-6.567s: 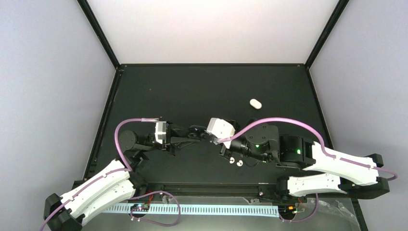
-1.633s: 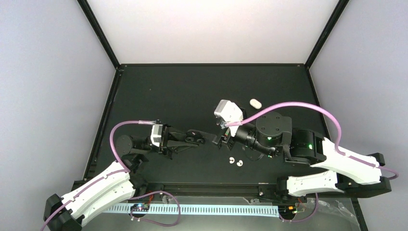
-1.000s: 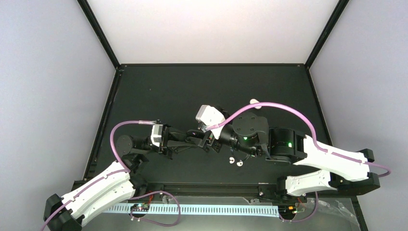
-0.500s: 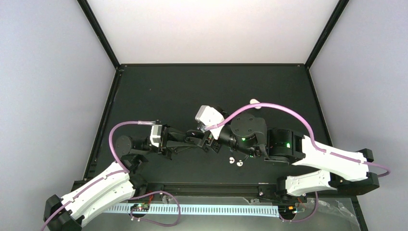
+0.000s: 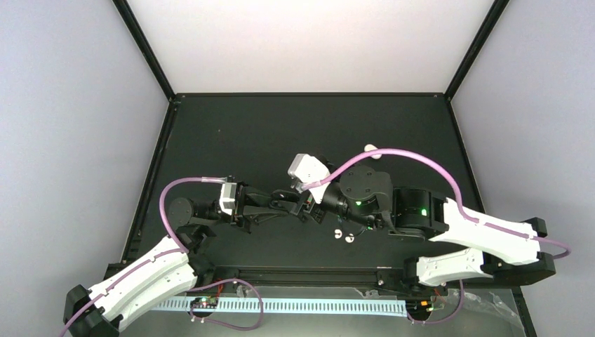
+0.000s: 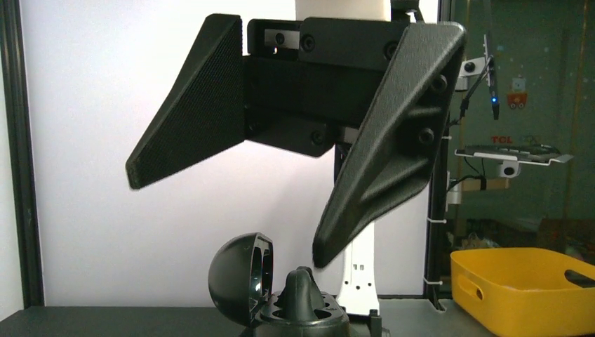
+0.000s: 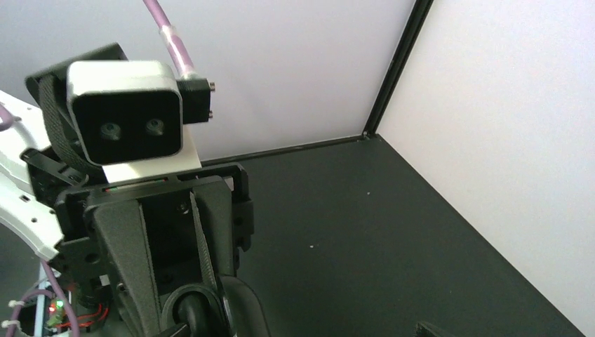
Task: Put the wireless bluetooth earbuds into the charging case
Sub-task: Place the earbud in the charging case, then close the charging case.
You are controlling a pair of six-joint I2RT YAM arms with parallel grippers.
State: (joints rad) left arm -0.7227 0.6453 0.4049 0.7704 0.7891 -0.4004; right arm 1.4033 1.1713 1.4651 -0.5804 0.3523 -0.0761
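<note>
Directly ahead of the right gripper (image 5: 309, 210), the left gripper (image 5: 296, 205) blocks the way. It is clamped on the open charging case (image 6: 302, 317), whose raised lid (image 6: 242, 286) stands just off the tips of the right gripper's spread fingers (image 6: 389, 154). Behind the right gripper, near its wrist, two white earbuds (image 5: 339, 234) lie on the table (image 5: 231, 133); its far side leaves passing room.

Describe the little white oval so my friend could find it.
On the black table, follow the right-hand purple cable to its farthest arc. The white oval peeks out beyond it, alone, larger and farther back than the two white buds.
</note>
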